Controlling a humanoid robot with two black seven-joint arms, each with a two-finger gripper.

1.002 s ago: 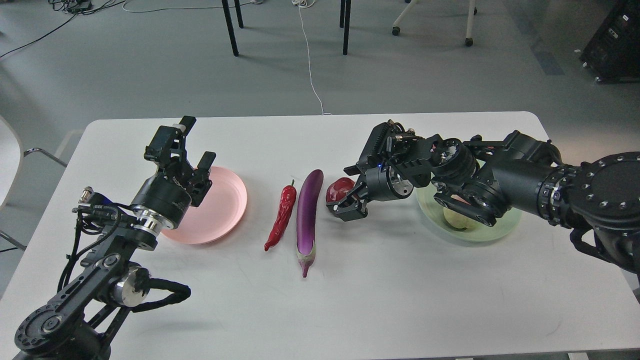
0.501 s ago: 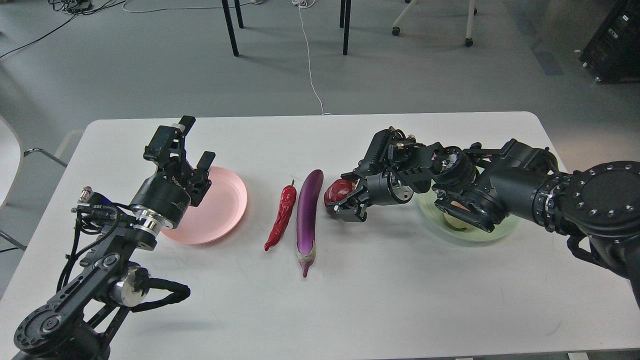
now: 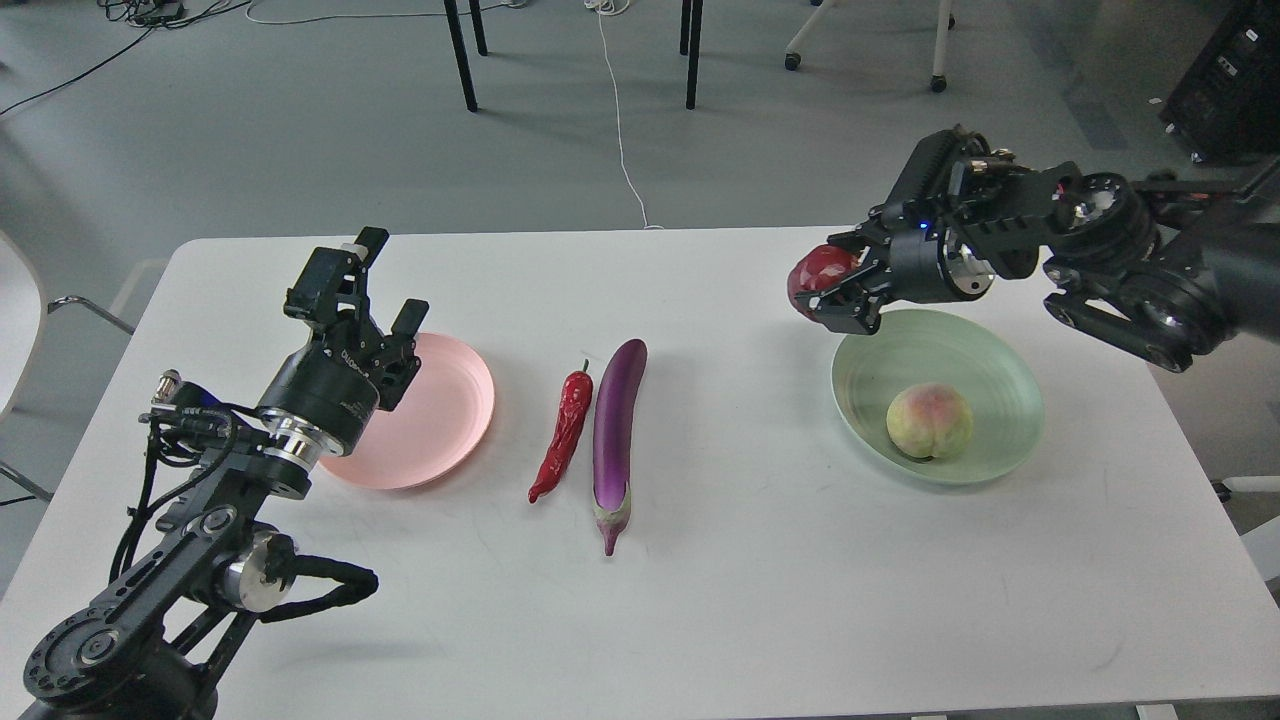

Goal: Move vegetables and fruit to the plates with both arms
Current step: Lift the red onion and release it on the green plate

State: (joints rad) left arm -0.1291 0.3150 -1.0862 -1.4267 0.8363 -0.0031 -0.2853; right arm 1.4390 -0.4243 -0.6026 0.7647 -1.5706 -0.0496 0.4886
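Observation:
My right gripper [image 3: 838,286] is shut on the dark red pomegranate [image 3: 816,274] and holds it in the air, above the far left rim of the pale green plate [image 3: 990,360]. The yellow-green peach [image 3: 929,422] lies in that plate. The purple eggplant [image 3: 616,432] and the red chili pepper [image 3: 564,433] lie side by side on the table's middle. The pink plate [image 3: 440,420] sits at the left and holds nothing. My left gripper [image 3: 378,290] is open and empty, above the pink plate's far left rim.
The white table [image 3: 640,620] carries everything. Beyond its far edge is grey floor with chair legs [image 3: 460,60], a white cable [image 3: 620,130] and a black box [image 3: 1225,90] at the far right.
My right gripper closed on the pomegranate beside the eggplant, lifted it off the table and carried it up and to the right to the green plate's rim. The peach is uncovered. The left arm barely moved.

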